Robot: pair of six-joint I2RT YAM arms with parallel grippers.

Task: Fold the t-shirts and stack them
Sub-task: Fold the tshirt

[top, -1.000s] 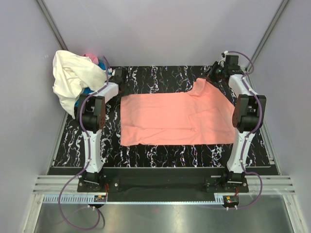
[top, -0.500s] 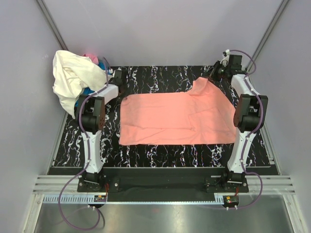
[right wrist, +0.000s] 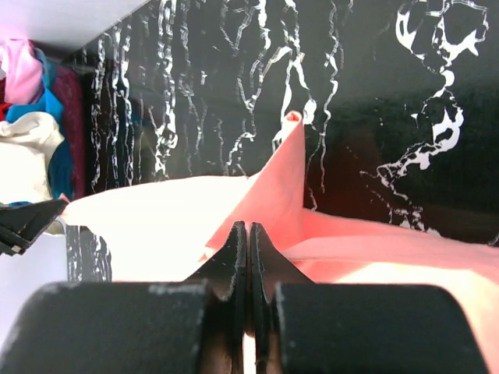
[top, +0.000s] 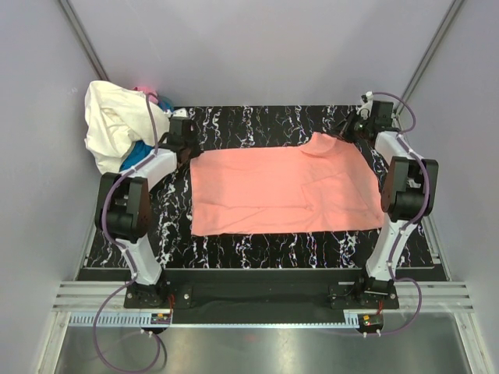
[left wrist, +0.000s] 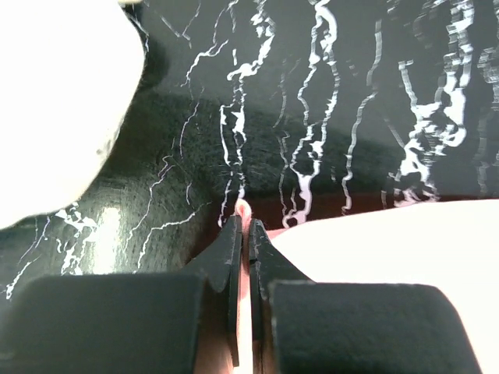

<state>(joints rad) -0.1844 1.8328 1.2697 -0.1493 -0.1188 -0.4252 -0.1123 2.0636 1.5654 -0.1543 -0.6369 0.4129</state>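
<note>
The salmon-pink t-shirt (top: 277,191) lies spread over the middle of the black marbled table (top: 257,249). My left gripper (top: 189,149) is shut on its far left corner; the cloth (left wrist: 242,209) shows pinched between the fingers in the left wrist view. My right gripper (top: 352,131) is shut on the far right corner, where the cloth (right wrist: 281,183) rises in a peak in the right wrist view. The cream-white t-shirt (top: 113,128) is piled at the far left over the bright blue one (top: 139,153), with a bit of hot pink (top: 150,94) behind.
Grey walls enclose the table on three sides. The pile of shirts sits against the left wall at the table's far left corner. Bare table shows behind and in front of the pink shirt. Both arm bases stand at the near edge.
The left arm has swung out to the left and its gripper now holds the shirt's far left corner. The right gripper moved slightly right. The shirt's far edge is pulled straighter.
</note>
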